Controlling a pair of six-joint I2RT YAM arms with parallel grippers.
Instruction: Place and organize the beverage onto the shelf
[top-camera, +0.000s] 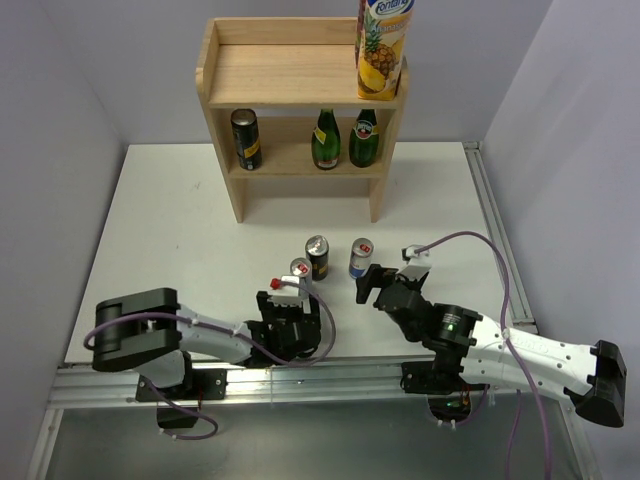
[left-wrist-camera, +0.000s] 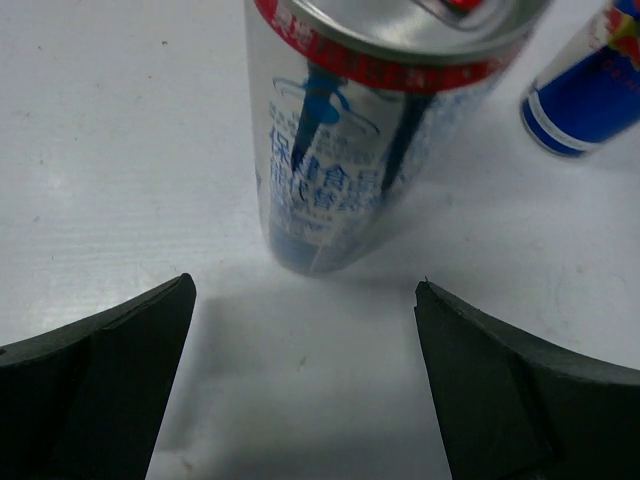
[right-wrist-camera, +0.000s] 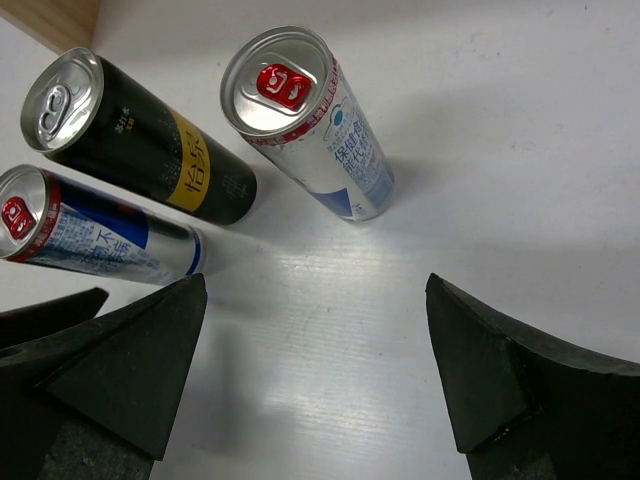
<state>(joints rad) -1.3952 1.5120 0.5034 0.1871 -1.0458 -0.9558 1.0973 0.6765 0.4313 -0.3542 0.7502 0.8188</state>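
Note:
The light-wood shelf (top-camera: 300, 75) stands at the back. Its lower tier holds a dark can (top-camera: 245, 138) and two green bottles (top-camera: 325, 140) (top-camera: 364, 138). On the table stand a second dark can (top-camera: 317, 257) (right-wrist-camera: 140, 140) and two silver-blue cans. My left gripper (top-camera: 297, 292) (left-wrist-camera: 304, 282) is open and empty. One silver-blue can (top-camera: 300, 270) (left-wrist-camera: 370, 120) (right-wrist-camera: 310, 120) stands just beyond its fingertips. My right gripper (top-camera: 368, 282) (right-wrist-camera: 316, 280) is open and empty. The other silver-blue can (top-camera: 360, 258) (right-wrist-camera: 90, 235) (left-wrist-camera: 590, 80) stands close by its fingers.
A tall yellow pineapple carton (top-camera: 383, 45) stands on the right end of the shelf's top tier. The white table (top-camera: 180, 220) ends at a metal rail (top-camera: 495, 230) on the right and at grey walls behind.

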